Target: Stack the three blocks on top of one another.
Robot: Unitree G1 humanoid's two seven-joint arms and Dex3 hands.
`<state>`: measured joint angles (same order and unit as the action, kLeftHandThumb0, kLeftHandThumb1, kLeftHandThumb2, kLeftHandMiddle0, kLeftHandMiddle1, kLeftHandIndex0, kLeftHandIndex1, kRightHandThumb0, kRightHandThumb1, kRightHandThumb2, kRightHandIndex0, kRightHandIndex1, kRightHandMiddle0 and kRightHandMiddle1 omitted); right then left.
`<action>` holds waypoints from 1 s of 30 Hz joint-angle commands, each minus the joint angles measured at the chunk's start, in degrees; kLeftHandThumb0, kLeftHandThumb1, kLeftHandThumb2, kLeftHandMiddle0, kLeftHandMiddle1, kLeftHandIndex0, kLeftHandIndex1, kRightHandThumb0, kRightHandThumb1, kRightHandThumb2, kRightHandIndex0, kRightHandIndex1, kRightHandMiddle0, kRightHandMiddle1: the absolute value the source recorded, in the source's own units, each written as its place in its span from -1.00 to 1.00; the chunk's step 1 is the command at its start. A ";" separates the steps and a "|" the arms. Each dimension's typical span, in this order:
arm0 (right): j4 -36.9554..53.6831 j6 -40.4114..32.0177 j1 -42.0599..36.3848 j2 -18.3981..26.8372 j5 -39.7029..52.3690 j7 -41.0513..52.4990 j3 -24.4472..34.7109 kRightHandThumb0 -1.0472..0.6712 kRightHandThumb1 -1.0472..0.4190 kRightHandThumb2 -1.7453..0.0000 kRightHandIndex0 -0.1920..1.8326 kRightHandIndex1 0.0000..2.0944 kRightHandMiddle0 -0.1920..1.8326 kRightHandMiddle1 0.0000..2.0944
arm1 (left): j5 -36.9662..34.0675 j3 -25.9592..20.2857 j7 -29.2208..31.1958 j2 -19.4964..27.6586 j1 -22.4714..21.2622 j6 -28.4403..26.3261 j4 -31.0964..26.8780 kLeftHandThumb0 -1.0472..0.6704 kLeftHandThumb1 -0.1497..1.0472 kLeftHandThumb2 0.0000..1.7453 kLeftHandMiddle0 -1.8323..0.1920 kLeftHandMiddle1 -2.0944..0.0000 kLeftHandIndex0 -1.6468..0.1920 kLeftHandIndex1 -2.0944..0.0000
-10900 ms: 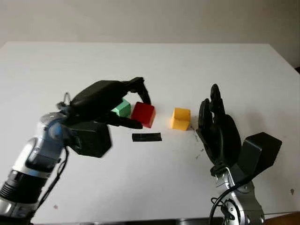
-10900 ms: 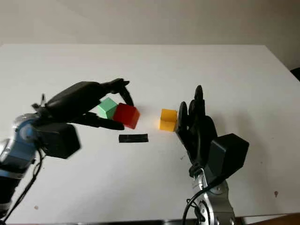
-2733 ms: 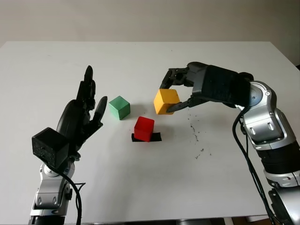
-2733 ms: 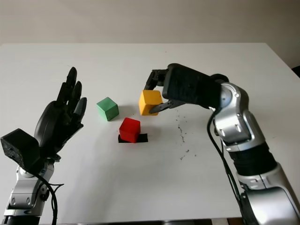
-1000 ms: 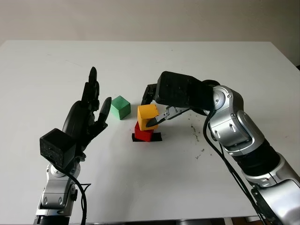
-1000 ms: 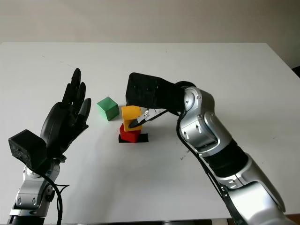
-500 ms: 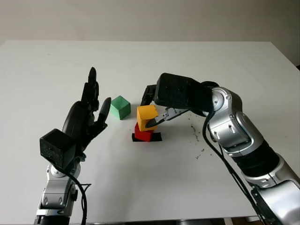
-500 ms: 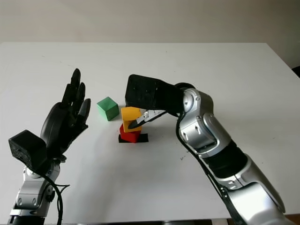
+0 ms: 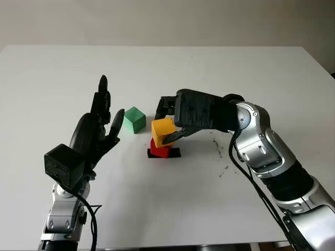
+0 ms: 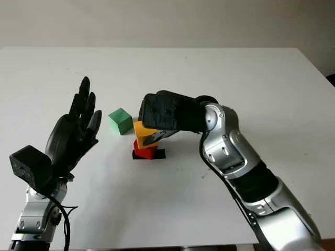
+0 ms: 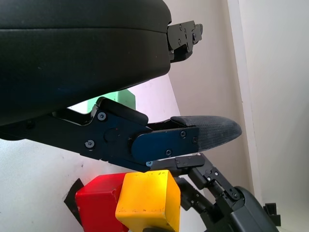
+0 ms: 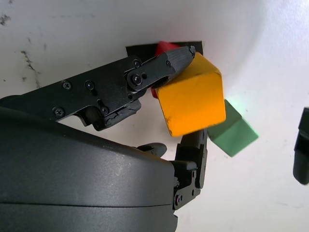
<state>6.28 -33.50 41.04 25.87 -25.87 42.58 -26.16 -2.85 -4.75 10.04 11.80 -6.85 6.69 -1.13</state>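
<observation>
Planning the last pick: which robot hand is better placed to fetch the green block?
Left. The left robot hand is open beside the green block; the right robot hand is shut on the yellow block over the red block.

I count three blocks: one yellow block (image 9: 163,128), one red block (image 9: 159,149), one green block (image 9: 134,120). One strip of black tape (image 9: 175,152) (partly under the red one). One white table (image 9: 235,73). Two robot hands: left hand (image 9: 94,135), right hand (image 9: 172,119).

Black hands (image 9: 194,111), silver arms (image 9: 261,151)
</observation>
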 commanded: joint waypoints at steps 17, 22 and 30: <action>0.90 7.65 -0.84 5.08 0.04 1.46 3.47 -0.72 -0.76 0.94 -1.00 -1.00 -1.00 -1.00 | 0.01 -0.33 0.31 0.69 -0.12 -0.14 -0.05 -0.73 1.00 -0.40 1.00 0.98 1.00 1.00; 2.18 8.15 -0.90 6.44 0.35 -0.15 7.28 -0.67 -0.81 0.93 -1.00 -1.00 -1.00 -1.00 | -0.01 -0.56 0.45 0.94 -0.16 0.31 0.26 -0.73 1.00 -0.40 1.00 0.97 1.00 0.98; 4.77 8.30 -3.13 6.06 0.76 -7.56 13.79 -0.74 -0.99 0.79 -0.98 -0.97 -0.97 -0.97 | -0.67 -0.96 1.69 2.01 -0.66 0.01 0.78 -0.73 1.00 -0.39 1.00 0.97 1.00 0.99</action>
<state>9.71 -24.99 38.85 32.08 -24.80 35.98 -13.53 -3.04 -5.23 11.37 13.26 -6.87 6.59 -0.26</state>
